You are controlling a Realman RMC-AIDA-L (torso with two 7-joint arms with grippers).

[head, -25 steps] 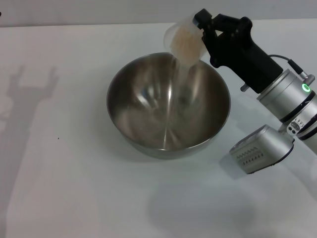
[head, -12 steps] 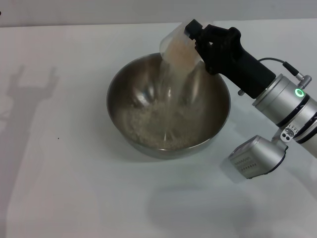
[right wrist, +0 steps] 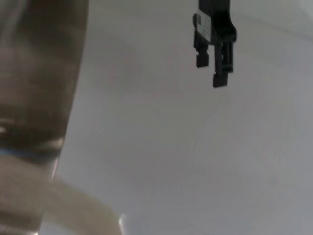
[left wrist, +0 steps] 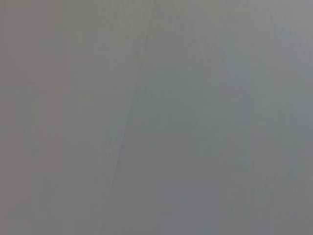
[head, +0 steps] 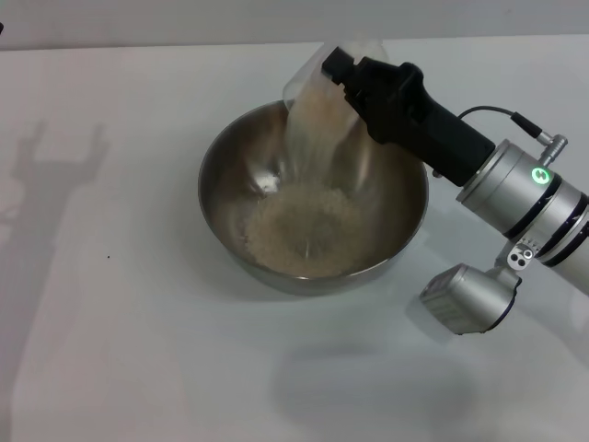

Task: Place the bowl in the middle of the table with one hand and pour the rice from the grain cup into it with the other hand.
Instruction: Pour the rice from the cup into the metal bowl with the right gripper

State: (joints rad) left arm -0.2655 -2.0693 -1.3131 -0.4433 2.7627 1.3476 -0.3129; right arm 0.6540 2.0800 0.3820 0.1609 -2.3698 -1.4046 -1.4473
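Pouring from the grain cup [head: 322, 87], tipped steeply mouth-down over the far rim of the bowl [head: 230, 157], with a stream of rice [head: 308, 226] falling and heaped as a pale pile across the bowl's bottom. Resting on the white desk [head: 138, 350] about mid-way across, slightly toward the far side, with the shiny inside reflecting the grains. Clamped around the cup from the robot's right side by the right gripper [head: 354, 78], black jaws closed on the cup's wall, the black hand leading back to a silver wrist with a glowing green ring, angled down toward the near right edge. Casting on the left part of the desk a forked grey shadow of a raised gripper. Showing in the right wrist view a blurred curve of the bowl's steel wall at one side and, farther off above the bare desk, the left gripper [right wrist: 215, 63] hanging well apart from the bowl, jaws wide open with nothing between them. Giving only a plain grey surface in the left wrist view.
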